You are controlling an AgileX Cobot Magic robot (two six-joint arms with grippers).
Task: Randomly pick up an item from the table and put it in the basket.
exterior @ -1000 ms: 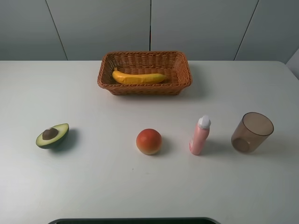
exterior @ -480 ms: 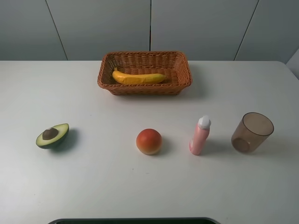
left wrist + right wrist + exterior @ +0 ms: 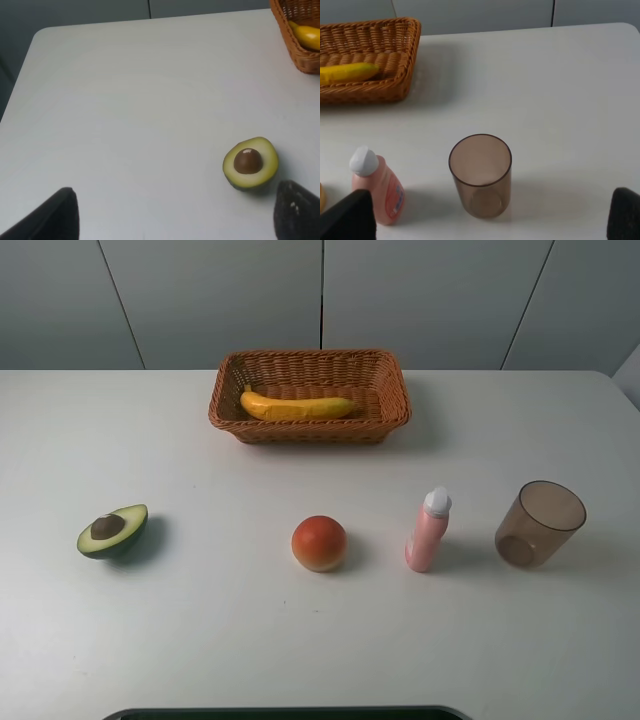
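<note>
The banana (image 3: 296, 406) lies lengthwise inside the basket (image 3: 309, 431) at the far side of the table (image 3: 200, 630). The left gripper (image 3: 175, 212) and right gripper (image 3: 490, 220) both stand spread wide and hold nothing, each above the table's near side.

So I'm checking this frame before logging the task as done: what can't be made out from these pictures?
- Left end effector: left wrist view's edge cuts off all but two dark fingertips.
- Right end effector: same in the right wrist view; absent from the high view.
- Banana underside: hidden by the basket wall.
- Pink bottle label: too small to read.
- Round fruit: far side unseen.
</note>
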